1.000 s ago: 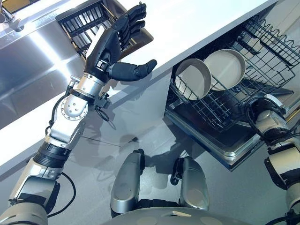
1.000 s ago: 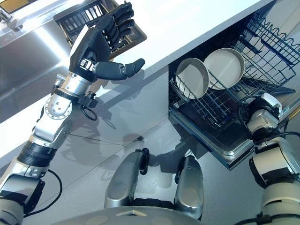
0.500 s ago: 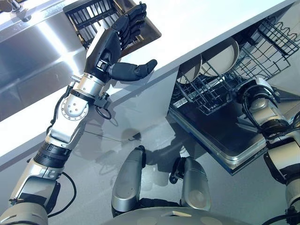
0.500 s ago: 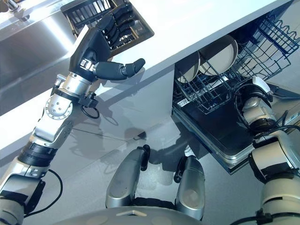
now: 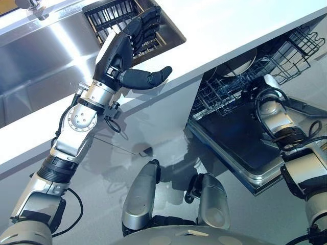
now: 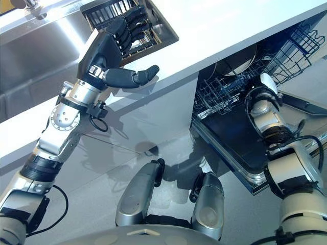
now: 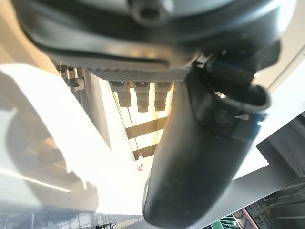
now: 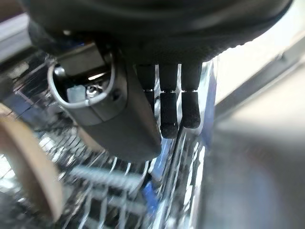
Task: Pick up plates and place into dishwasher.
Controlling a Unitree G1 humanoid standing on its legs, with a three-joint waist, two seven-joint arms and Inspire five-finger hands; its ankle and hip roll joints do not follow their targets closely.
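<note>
Below a white countertop point(image 5: 225, 25), dishwasher rack point(image 5: 240, 81) drawn partway in under the counter edge, wire frame visible, open dishwasher door point(image 5: 245, 153) lying flat beneath it. Two pale plates point(image 5: 240, 60) standing on edge in the rack, largely tucked beneath the counter overhang, one rim point(image 8: 33, 167) also seen close beside the wires from the right wrist view. Right hand point(image 8: 162, 107) at the front of the rack, wrist point(image 5: 271, 109) reaching in from the lower right; fingers pointing forward and slightly down at the rack wires, somewhat bent, thumb alongside, nothing visibly gripped; cannot tell whether the fingertips touch the wire. Left hand point(image 5: 122, 51) raised above the counter at the left, palm facing sideways, fingers straight and relaxed toward a dark drying rack point(image 5: 117, 15) set beside the steel sink point(image 5: 46, 61), thumb point(image 5: 148, 78) stretched out over the counter's front edge, holding nothing. Faucet base point(image 5: 33, 6) just showing at the top left corner, behind the sink. Grey cabinet front point(image 5: 153, 117) running beneath the counter between the left arm and the dishwasher opening. Both plates well apart from the left hand, near the right hand, seated in the rack rather than in any grasp.
</note>
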